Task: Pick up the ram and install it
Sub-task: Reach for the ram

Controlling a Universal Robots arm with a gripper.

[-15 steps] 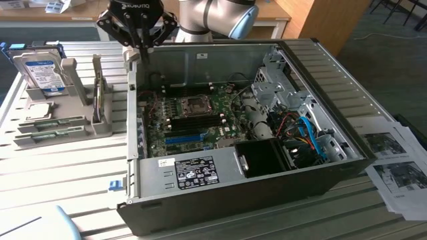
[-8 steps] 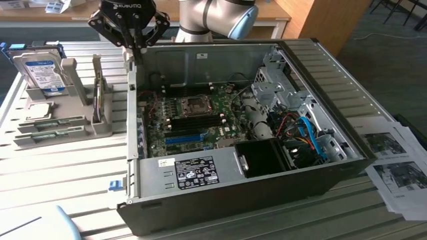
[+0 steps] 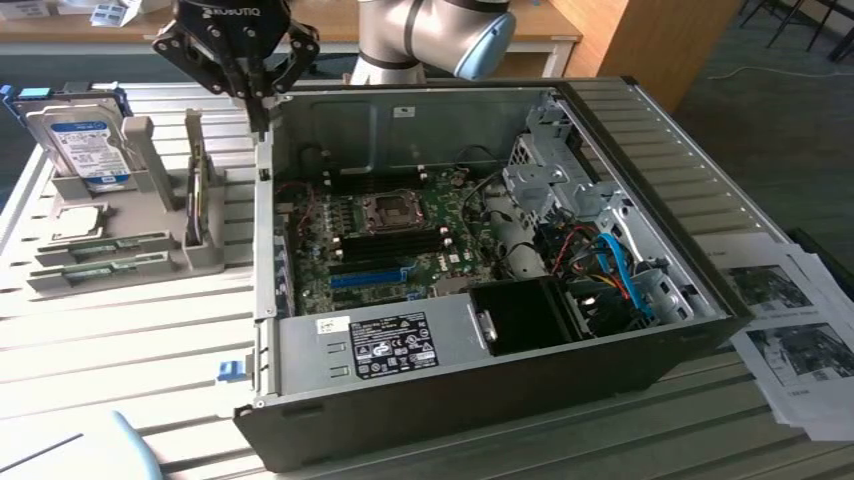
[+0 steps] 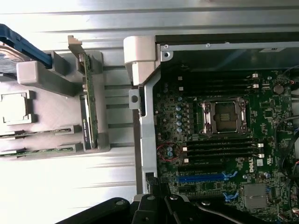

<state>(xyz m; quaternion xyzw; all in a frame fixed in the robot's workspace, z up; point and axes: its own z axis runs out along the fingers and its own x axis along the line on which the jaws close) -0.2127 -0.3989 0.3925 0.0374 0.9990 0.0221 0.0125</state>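
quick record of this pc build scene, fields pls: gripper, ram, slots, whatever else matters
gripper: shut, nothing seen in it, over the case edge on the exterior view's left
ram: green strip lying in the grey holder, outside the case
ram slots: black, look unfilled, beside the cpu socket
hard drive: upright in the holder
case: open, motherboard exposed

The ram (image 3: pixel 104 246) was a thin, narrow green board strip with small parts along it. It sat in a low gray holder (image 3: pixel 171 262), with its long side running from 9 to 3 o'clock in the exterior view. A second strip (image 3: pixel 96 270) of the same kind lay parallel, just beside it at 6 o'clock. Both stayed outside the open computer case (image 3: pixel 467 400), at about 9 o'clock from it.
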